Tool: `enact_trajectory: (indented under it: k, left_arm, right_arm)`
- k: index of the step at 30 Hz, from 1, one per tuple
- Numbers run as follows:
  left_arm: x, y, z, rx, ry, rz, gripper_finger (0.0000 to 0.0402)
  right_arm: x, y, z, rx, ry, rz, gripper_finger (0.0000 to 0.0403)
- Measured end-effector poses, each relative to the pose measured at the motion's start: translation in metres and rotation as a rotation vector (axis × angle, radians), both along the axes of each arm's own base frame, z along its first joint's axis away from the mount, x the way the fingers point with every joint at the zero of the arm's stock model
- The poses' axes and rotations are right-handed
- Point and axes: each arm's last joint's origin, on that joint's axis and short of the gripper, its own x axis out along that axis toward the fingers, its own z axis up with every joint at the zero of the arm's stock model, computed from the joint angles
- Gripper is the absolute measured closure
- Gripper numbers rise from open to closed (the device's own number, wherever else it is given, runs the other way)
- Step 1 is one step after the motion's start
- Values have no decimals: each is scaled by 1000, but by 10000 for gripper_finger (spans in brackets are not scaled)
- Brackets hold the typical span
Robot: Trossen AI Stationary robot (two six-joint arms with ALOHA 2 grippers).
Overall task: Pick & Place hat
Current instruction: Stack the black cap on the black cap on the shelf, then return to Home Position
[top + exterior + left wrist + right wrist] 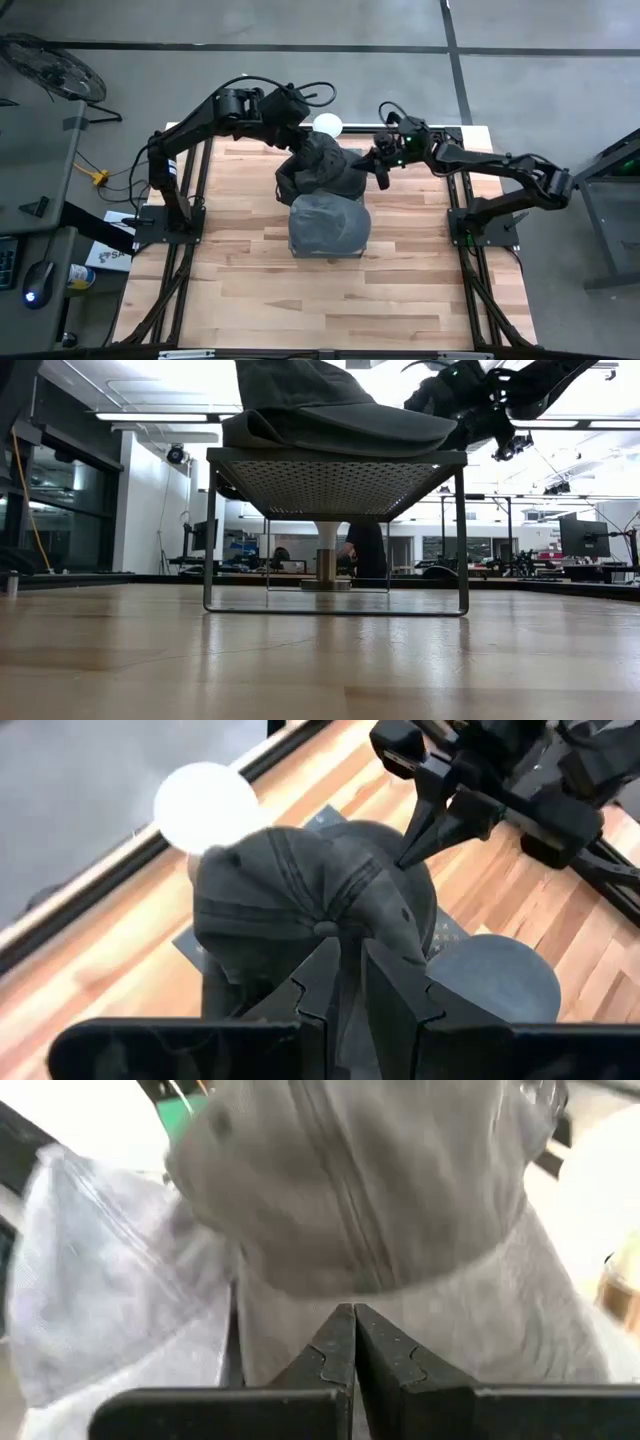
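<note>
The hat (322,167) is showing dark grey fabric with darker seam lines running to its crown. The stand (329,228) under it is showing grey, its underside dotted with fine perforations. The table (250,290) is showing pale wood planks. Both arms are looking black.

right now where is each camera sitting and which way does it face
High view: above the table, looking straight down; both arms meet at the hat on the mesh stand.
Low view: at tabletop height, level across the table; the stand's legs, the hat brim, the right tool.
Left wrist view: on the left arm; the left tool pinches the hat, the right arm is beyond.
Right wrist view: on the right arm; the shut right tool faces the hat.
All four share the hat.
</note>
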Motion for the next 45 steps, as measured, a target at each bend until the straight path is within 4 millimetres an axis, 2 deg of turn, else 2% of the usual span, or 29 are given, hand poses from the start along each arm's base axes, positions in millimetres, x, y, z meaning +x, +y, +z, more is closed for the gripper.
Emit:
enact_trajectory:
  k: [12,20,25,31,36,40,43,45]
  left_arm:
    - [-15,-2,12,130,19,-63,356]
    - [-48,-8,36,303,10,-134,356]
    - [-65,-11,46,363,7,-171,356]
    - [-80,-15,54,406,-10,-232,356]
    - [-79,-18,55,396,-32,-359,356]
    - [-74,-20,57,380,-100,-448,356]
    - [-61,-22,51,349,-177,-534,356]
    - [-49,-23,41,345,-181,-572,356]
  right_arm:
    - [-33,-3,41,-26,-145,-73,403]
    - [-72,17,82,-56,-290,-70,403]
    - [-103,38,94,-61,-291,-131,403]
    - [-145,71,93,-58,-215,-250,403]
    - [-168,93,94,-55,-236,-308,403]
    - [-168,97,91,-68,-246,-325,403]
    - [-156,95,79,-72,-259,-310,403]
    - [-145,94,67,-51,-278,-295,403]
